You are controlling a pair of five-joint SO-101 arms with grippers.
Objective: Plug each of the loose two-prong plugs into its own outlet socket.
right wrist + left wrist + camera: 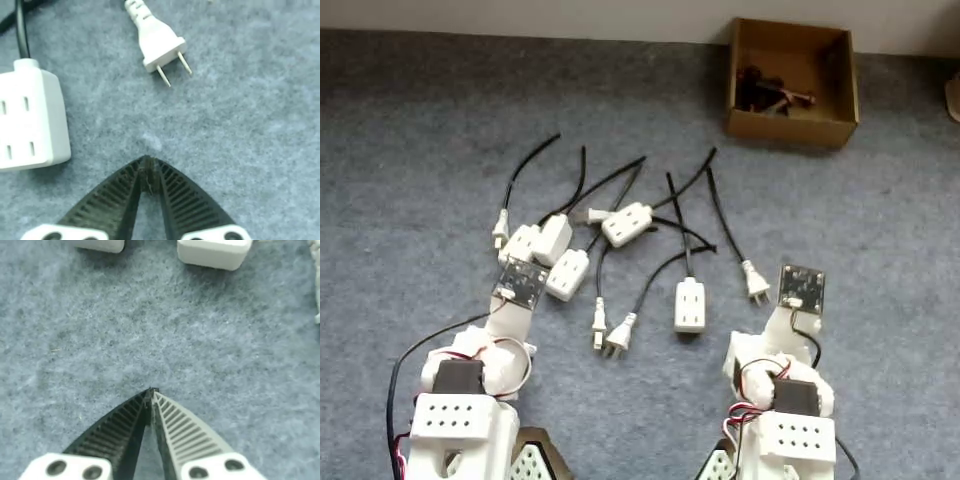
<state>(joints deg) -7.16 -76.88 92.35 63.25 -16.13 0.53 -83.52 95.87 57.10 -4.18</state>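
Ahead of right gripper, on carpet: loose plug, prongs facing gripper; outlet block near. Right gripper pressed together, empty; left gripper likewise. Step judged: pre-grasp. Next: spread right jaws, grip plug body, align prongs with slots.

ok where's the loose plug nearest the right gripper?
The two-prong plug lies right of centre in the high view, just right of the white outlet block; the right wrist view shows it just ahead of the right gripper, prongs toward it.
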